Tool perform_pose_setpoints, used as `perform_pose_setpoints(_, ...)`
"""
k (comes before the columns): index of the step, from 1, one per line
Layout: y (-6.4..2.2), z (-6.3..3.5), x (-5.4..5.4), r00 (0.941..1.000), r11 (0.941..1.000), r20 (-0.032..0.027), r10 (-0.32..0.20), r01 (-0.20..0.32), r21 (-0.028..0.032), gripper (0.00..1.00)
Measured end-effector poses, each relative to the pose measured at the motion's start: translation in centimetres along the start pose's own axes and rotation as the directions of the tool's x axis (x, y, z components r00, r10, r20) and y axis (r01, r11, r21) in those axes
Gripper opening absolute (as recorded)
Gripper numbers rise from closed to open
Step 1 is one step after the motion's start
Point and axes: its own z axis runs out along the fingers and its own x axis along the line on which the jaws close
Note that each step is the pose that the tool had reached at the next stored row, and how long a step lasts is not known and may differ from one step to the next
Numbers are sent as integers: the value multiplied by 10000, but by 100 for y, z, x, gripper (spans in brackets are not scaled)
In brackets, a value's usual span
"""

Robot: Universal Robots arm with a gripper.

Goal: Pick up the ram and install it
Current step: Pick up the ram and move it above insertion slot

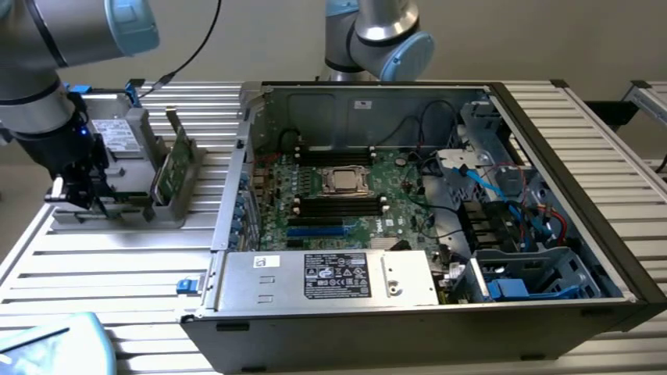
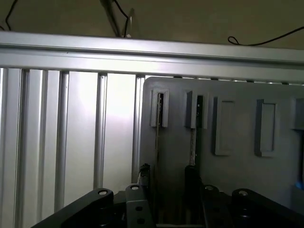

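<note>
The pick-up step is in hand: the fingers (image 2: 192, 178) are part open, low over the grey holder (image 2: 237, 190), and nothing seems gripped yet. The ram (image 2: 157, 137) is seen edge-on between them, standing in its slot. A straight squeeze on its flat sides is called for. A second stick (image 2: 193, 142) stands just beside one finger, so room is tight there; open desk (image 2: 80, 142) lies on the other side.

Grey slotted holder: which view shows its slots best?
The wrist view: it looks down onto the holder, so the row of slots shows plainly, two holding thin boards edge-on. The exterior view shows the holder from the side, partly behind the arm, a green card standing in it.
</note>
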Motion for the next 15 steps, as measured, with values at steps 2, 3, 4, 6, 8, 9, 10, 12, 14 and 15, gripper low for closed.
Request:
perform_pose_setpoints(2,0,5,1,10000,10000,3,-1,1,-2,43)
perform_pose_setpoints(3,0,5,1,10000,10000,4,0,0,-2,43)
perform_pose_setpoints(4,0,5,1,10000,10000,4,0,0,-2,43)
perform_pose_setpoints(6,-1,9,2,10000,10000,6,-1,1,1,43)
perform_pose_setpoints(8,2,18,5,10000,10000,6,-1,1,1,43)
perform_pose_setpoints(9,6,23,7,10000,10000,5,-2,2,0,43)
perform_pose_setpoints(10,10,26,8,10000,10000,6,-2,2,1,43)
perform_pose_setpoints(12,14,27,8,10000,10000,5,-2,2,0,43)
perform_pose_setpoints(14,18,33,9,10000,10000,6,-1,1,2,43)
perform_pose_setpoints(15,21,39,10,10000,10000,6,-2,2,2,43)
